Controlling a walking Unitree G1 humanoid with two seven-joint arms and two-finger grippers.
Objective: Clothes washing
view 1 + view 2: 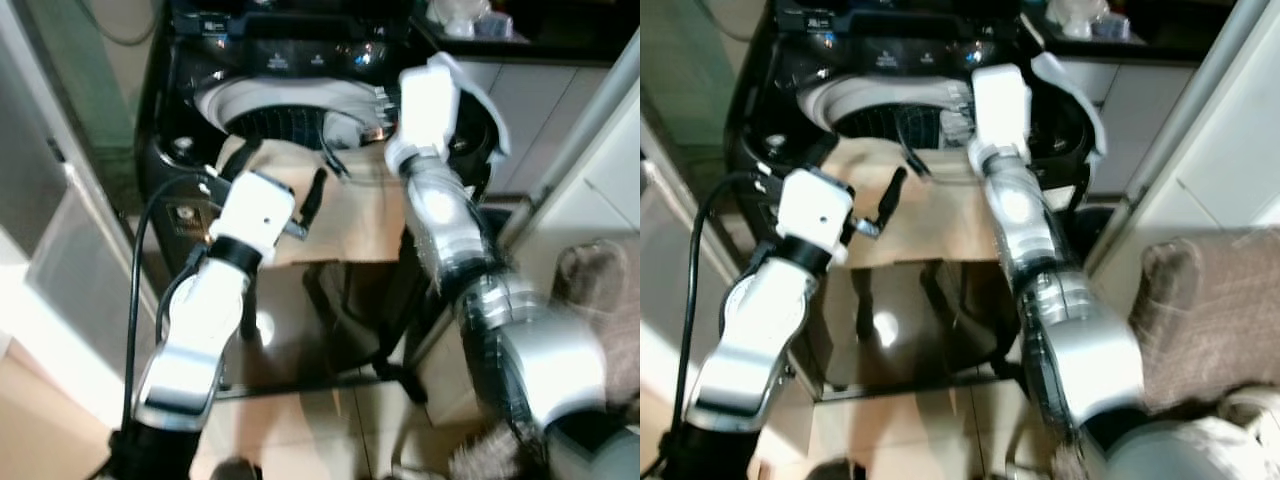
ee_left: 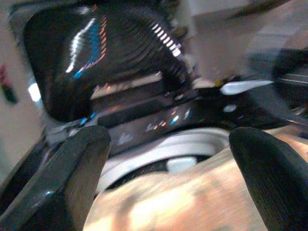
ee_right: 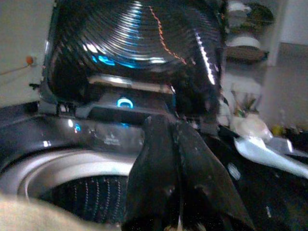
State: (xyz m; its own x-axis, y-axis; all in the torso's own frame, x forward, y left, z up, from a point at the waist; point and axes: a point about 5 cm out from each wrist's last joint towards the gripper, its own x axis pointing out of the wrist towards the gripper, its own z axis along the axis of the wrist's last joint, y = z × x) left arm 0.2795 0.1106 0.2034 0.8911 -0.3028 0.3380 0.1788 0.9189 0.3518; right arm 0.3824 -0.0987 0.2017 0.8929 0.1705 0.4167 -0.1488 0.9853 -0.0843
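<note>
A tan cloth (image 1: 340, 215) drapes the washer's (image 1: 180, 150) front rim (drum mouth (image 1: 285, 122) open behind).

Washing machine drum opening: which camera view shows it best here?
The left eye view: the drum opening shows from above with its white rim, behind the tan cloth. The right eye view shows the same, partly behind the right arm. The left wrist view catches only a slice of rim below the raised lid; the right wrist view shows a broad part of the rim and the drum's inside wall, close up.
</note>
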